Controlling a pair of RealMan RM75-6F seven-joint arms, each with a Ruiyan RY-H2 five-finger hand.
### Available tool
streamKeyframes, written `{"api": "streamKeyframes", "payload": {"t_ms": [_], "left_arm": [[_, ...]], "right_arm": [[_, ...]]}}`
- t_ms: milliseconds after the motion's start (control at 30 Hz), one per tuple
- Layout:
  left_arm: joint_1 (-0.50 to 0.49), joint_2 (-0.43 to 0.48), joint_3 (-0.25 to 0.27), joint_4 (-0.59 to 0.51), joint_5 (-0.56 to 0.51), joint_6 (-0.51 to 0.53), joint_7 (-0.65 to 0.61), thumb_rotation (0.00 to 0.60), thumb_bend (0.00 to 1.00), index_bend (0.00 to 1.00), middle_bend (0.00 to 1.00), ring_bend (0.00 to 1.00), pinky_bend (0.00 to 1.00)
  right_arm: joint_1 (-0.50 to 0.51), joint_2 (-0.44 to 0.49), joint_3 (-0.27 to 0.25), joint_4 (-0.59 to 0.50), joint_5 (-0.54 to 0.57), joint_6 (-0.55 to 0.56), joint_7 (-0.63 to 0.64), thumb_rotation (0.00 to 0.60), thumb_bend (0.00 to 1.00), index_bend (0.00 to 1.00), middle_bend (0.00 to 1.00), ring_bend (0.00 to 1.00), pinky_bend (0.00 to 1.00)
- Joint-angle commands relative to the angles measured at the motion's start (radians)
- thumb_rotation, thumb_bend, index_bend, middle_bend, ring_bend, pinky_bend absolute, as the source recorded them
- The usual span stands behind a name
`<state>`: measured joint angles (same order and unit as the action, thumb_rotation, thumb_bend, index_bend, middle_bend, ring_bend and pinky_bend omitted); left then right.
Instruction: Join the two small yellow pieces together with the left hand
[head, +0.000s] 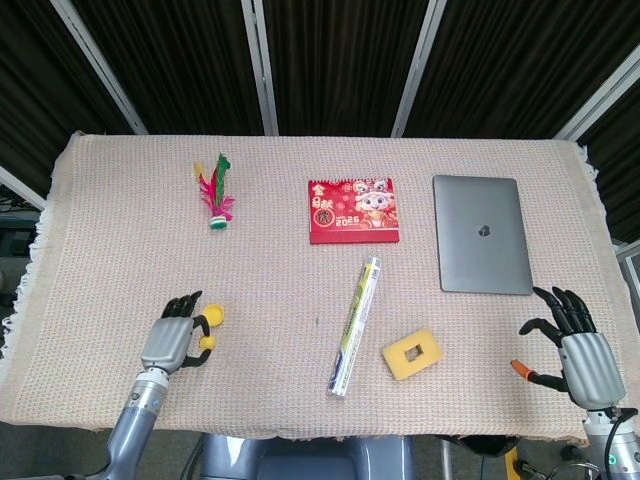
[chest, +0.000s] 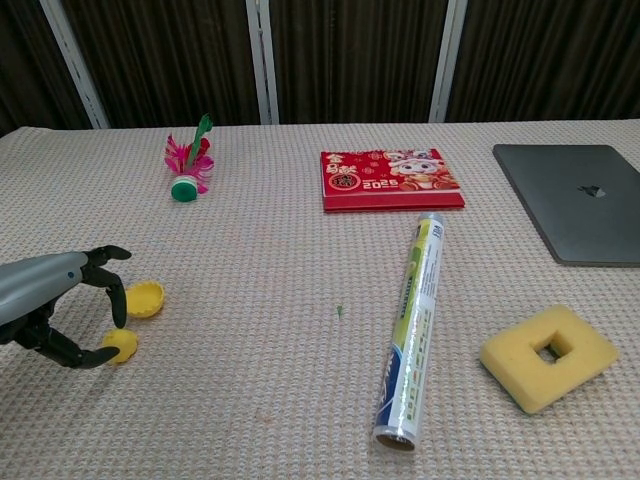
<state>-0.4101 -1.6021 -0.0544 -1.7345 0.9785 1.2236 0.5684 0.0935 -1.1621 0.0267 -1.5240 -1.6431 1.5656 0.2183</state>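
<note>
Two small yellow pieces lie on the woven cloth at the front left. One is an open half-shell (chest: 146, 297) (head: 214, 316); the other, rounder piece (chest: 120, 346) (head: 207, 343) lies just in front of it. My left hand (chest: 50, 300) (head: 170, 343) hovers beside them with its fingers curved and apart. Its thumb tip touches the rounder piece, and the other fingers arch over the gap between the pieces without gripping either. My right hand (head: 583, 350) is held above the front right corner with fingers spread and nothing in it; the chest view does not show it.
A rolled tube (chest: 412, 318) lies in the middle and a yellow sponge with a square hole (chest: 548, 357) at its right. A red calendar (chest: 392, 178), a grey laptop (chest: 575, 200) and a feather shuttlecock (chest: 188, 165) sit further back. The orange tip is part of my right hand's thumb.
</note>
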Motion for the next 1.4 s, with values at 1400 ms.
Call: {"api": "streamKeyframes", "payload": {"t_ms": [1400], "left_arm": [[0.010,-0.019,0.002,0.028,0.007,0.031,0.014,0.600,0.36,0.53,0.00,0.00,0.00]], "right_arm": [[-0.001,0.000,0.001,0.000,0.001,0.002,0.000,0.600,0.00,0.48,0.08,0.00,0.00]]}}
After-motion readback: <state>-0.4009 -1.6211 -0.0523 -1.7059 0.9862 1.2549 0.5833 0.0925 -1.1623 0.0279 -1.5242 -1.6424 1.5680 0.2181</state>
